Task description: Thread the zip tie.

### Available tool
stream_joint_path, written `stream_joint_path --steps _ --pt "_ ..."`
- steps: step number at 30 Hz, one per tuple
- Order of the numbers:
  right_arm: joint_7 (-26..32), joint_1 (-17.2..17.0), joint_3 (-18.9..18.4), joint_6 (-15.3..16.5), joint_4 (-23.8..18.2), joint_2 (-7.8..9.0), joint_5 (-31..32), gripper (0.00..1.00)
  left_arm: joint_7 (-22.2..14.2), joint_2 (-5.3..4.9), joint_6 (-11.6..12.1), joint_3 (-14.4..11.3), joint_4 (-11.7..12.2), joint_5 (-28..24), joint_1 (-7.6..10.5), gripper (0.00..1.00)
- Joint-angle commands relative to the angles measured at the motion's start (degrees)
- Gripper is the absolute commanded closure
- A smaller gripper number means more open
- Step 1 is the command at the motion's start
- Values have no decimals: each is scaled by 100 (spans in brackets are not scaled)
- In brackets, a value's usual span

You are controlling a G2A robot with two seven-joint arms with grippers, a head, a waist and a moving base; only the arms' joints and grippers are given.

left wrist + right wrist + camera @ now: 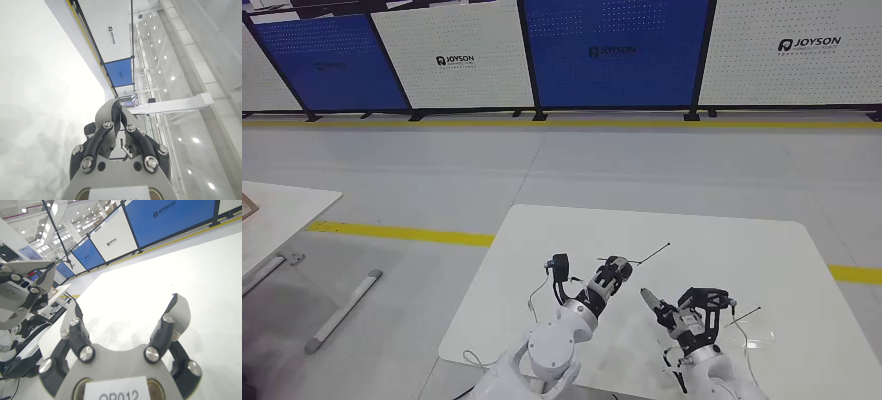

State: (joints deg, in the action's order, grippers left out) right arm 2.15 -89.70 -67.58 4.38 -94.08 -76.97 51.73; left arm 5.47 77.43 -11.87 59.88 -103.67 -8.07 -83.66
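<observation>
At centre we see left gripper (625, 263) clenched on 1 zip tie (652, 253) (thin, black); right gripper (125, 298) is released.

Top view looks obliquely down and forward from behind the arms; wrist views sit low and close, sharing the table (742, 260)

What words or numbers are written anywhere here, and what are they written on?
"JOYSON": on the white wall panel and on the blue wall panel; the other panels carry the same logo.
"OP012": on the right arm's sticker; the picture's edge cuts off its lower part.
Too small to read: the tiny line under each logo.
Cut off, unreadable: the print on the left arm's sticker.
</observation>
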Motion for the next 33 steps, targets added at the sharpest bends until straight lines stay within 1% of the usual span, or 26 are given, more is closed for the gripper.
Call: stream_joint_path --steps 1,3,6,10,12,13,19,26,27,28,30,32,33 --pt "8 1 1 2 1 0 2 0 1 0 -2 0 0 -2 0 100" --pt "-31 -6 0 -52 -21 -3 -9 0 -3 1 6 -2 3 -3 -2 100" --pt "-65 -6 -30 -30 -56 -16 -308 0 -12 4 53 -22 17 10 -10 100" --pt "130 66 -8 -95 -16 -24 -421 0 -17 10 58 -61 7 30 -19 100" --pt "368 144 25 -255 37 -31 -439 0 5 12 73 -69 13 56 -17 100" --pt "359 167 26 -321 40 -34 -416 0 5 12 73 -69 13 56 -17 100" --pt "359 167 26 -321 40 -34 -416 0 5 12 73 -69 13 56 -17 100" --pt "324 166 92 -293 -33 -41 -399 0 -55 20 197 -140 50 121 -8 100" --pt "328 176 104 -286 -35 -43 -408 32 -59 20 212 -146 53 132 -9 100" --pt "331 187 115 -281 -38 -45 -416 52 -62 21 222 -151 57 142 -11 100" --pt "343 210 138 -269 -41 -49 -425 55 -64 22 238 -155 66 148 -17 100" --pt "336 225 156 -213 -50 -51 -444 62 -66 23 251 -150 80 141 -24 100" --pt "294 225 157 -175 -60 -51 -456 62 -66 23 257 -150 92 138 -25 100"
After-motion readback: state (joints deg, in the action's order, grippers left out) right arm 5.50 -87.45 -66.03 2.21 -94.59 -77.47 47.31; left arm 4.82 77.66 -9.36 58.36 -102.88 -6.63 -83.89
